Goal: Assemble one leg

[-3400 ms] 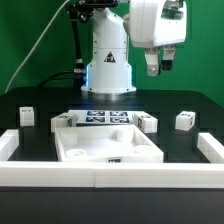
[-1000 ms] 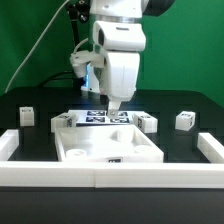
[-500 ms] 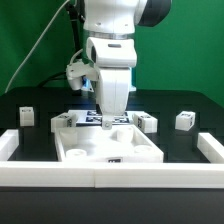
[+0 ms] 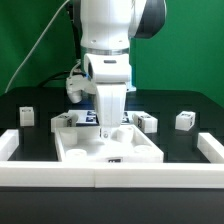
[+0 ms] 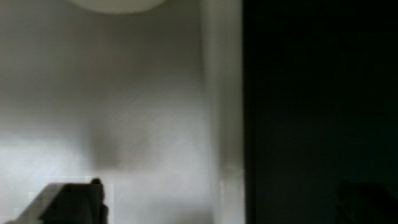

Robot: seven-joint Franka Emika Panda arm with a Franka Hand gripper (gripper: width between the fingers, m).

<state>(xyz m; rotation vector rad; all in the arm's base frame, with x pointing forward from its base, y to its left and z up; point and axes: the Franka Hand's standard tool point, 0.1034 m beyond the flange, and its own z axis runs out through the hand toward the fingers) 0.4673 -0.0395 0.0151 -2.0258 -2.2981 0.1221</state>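
Note:
Several legs, small white blocks with tags, stand on the black table: one at the exterior view's far left [image 4: 27, 115], one at the right [image 4: 185, 120], and two beside the panel's far corners [image 4: 62, 121] [image 4: 148, 122]. My gripper [image 4: 106, 132] points straight down over the far middle of the large white panel [image 4: 90, 150], close to its surface. It holds no leg. In the wrist view the gripper [image 5: 222, 208] is open, with dark fingertips [image 5: 71, 205] wide apart. The blurred white panel face [image 5: 143, 120] lies under one side and the dark table under the other.
The marker board [image 4: 88, 117] lies just behind the panel, partly hidden by my arm. White rails run along the front [image 4: 110, 174], the exterior view's left [image 4: 8, 145] and its right [image 4: 212, 148]. The robot base stands behind.
The arm has swung from the upper right to the middle and come down. The gripper now hangs low over the panel's far part. The legs and panel have not moved.

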